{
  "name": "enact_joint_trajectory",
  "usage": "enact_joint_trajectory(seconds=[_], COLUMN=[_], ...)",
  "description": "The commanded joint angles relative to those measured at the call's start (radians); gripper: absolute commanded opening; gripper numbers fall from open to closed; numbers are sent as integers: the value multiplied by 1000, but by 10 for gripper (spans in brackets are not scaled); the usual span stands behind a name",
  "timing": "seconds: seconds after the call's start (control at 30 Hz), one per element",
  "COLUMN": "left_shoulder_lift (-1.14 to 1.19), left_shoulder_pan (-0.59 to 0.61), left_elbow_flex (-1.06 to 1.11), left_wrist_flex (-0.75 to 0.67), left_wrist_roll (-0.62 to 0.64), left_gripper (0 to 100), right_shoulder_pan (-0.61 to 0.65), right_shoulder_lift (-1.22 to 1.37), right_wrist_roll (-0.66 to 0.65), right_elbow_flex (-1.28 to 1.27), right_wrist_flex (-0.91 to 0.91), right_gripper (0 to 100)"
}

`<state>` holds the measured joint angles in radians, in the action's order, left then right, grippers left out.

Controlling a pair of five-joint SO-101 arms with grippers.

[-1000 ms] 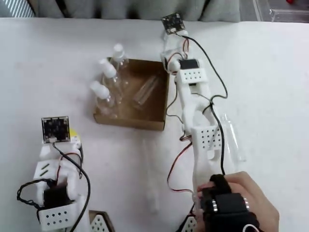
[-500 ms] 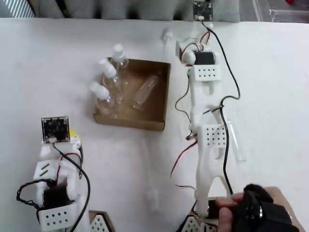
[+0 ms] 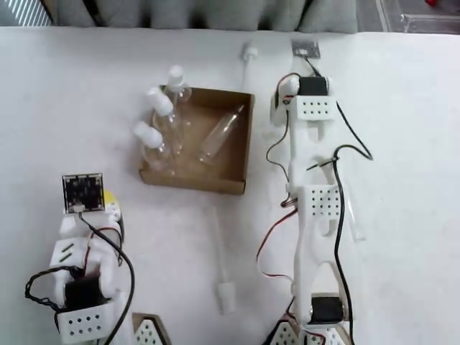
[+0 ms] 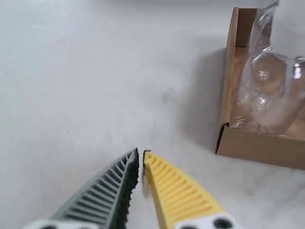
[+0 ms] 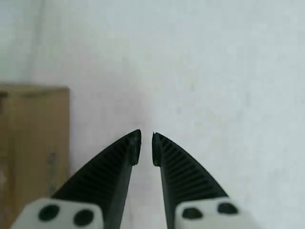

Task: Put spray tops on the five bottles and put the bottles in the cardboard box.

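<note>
Though both arms are out, nothing is gripped

Stretched flat along the table (image 3: 402,144), the right arm lies just beside the cardboard box (image 3: 194,181), its right gripper (image 5: 146,143) pinched nearly shut and empty. The left arm is folded at the near edge, the left gripper (image 4: 141,160) closed tip to tip over bare tabletop. Three capped bottles (image 3: 159,104) stand inside the box's left wall, and an uncapped bottle (image 3: 219,134) lies slanted within. One spray top (image 3: 225,295) lies before the box, another spray top (image 3: 249,52) beyond it.
</note>
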<state>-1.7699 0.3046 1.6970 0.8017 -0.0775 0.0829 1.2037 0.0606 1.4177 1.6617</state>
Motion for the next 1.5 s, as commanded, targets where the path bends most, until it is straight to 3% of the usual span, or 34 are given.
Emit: enact_joint_trajectory(seconds=[0.0,0.37,0.6,0.97,1.27,1.47], left_shoulder_lift=[-5,-5,-5,-5,-5,-5], left_shoulder_pan=[-13,-13,-13,-13,-12,-12], left_elbow_flex=[-3,-3,-5,-5,-5,-5], left_wrist_flex=[-31,-28,-26,-25,-25,-25], left_wrist_roll=[-9,-9,-9,-9,-9,-9], left_gripper=[28,28,28,28,28,28], right_shoulder_pan=[-27,-22,61,140,157,232], right_shoulder_lift=[-61,-424,-622,-1101,-1148,-1148], right_wrist_roll=[-25,-31,-31,-2,-3,5], right_elbow_flex=[-2,-568,-899,-1594,-1794,-1812], right_wrist_flex=[74,70,31,-361,-579,-611], right_gripper=[16,16,16,16,16,16])
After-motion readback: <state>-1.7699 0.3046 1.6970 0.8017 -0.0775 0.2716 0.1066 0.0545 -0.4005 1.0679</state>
